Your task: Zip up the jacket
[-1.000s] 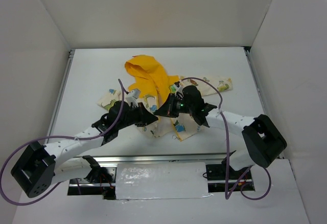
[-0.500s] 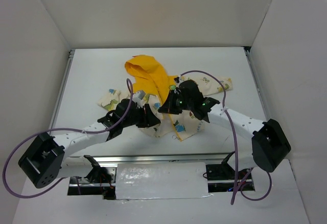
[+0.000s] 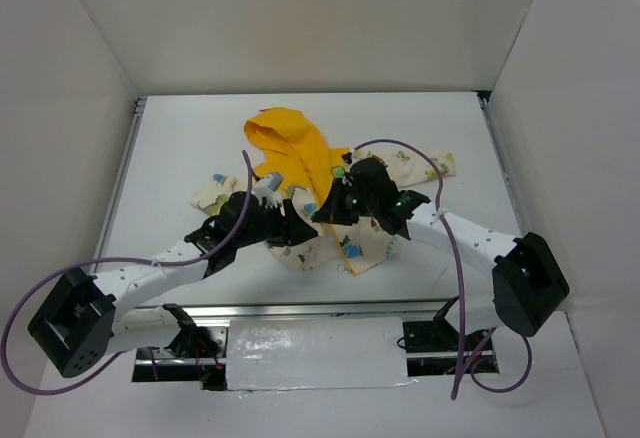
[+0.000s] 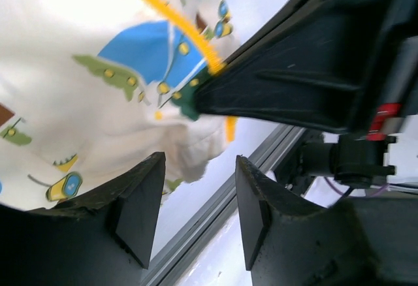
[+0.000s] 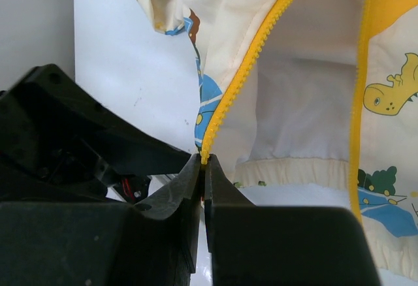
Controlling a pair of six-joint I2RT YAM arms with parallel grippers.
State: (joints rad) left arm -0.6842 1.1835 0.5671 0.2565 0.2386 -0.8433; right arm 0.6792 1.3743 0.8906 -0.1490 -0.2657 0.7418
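Here, a child's cream jacket (image 3: pixel 300 163) with cartoon prints and a bright yellow hood (image 3: pixel 275 130) lies crumpled near the middle of the white table (image 3: pixel 180 138). Its front is open: in the right wrist view the two yellow edges of the zip (image 5: pixel 251 70) run well apart, with pale lining between them. The right gripper (image 3: pixel 332 208) is held well above the table at the garment's near side, its fingers pressed together on the lower end of one zip edge, the yellow teeth running up from between the tips. The left gripper (image 3: pixel 288 230) sits just beside it, to its left, just as high, by the printed hem. Its fingers (image 4: pixel 140 188) stand apart with the hem's edge showing in the gap — whether cloth touches them cannot be told.
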